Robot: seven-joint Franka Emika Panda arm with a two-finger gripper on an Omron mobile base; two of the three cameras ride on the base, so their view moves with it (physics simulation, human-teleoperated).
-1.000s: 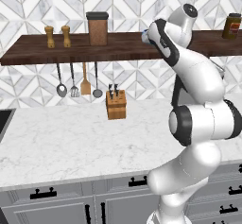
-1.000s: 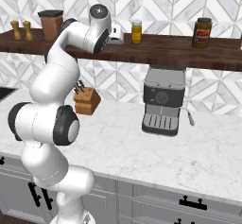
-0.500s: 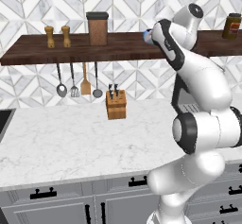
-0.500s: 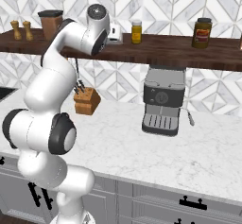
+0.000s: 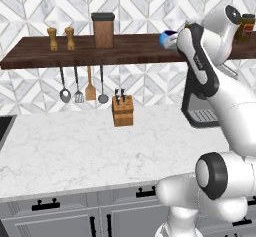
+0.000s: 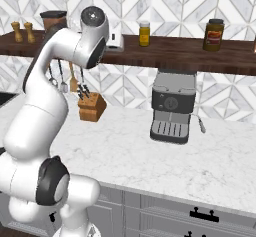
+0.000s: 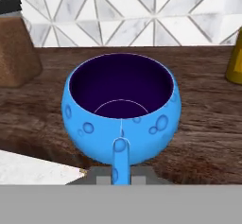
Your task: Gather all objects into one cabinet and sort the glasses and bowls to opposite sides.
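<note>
Since earlier frame: upper arm swung down, elbow lower; end effector (image 7: 121,180) closes fully on handle of blue mug (image 7: 121,107), at 6 o'clock of mug. Mug sits on shelf (image 5: 85,53), brown canister (image 7: 16,43) at its 10 o'clock. Judgement: grasp made, mug ready for sorting. Fingertips hidden by handle; red, orange mugs, bowl unseen.

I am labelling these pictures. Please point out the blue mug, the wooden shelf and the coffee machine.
blue mug (image 7: 94,124): hand view, outer front wall.
wooden shelf (image 5: 130,51): left base view, bare top of plank.
coffee machine (image 6: 172,101): right base view, front panel.
</note>
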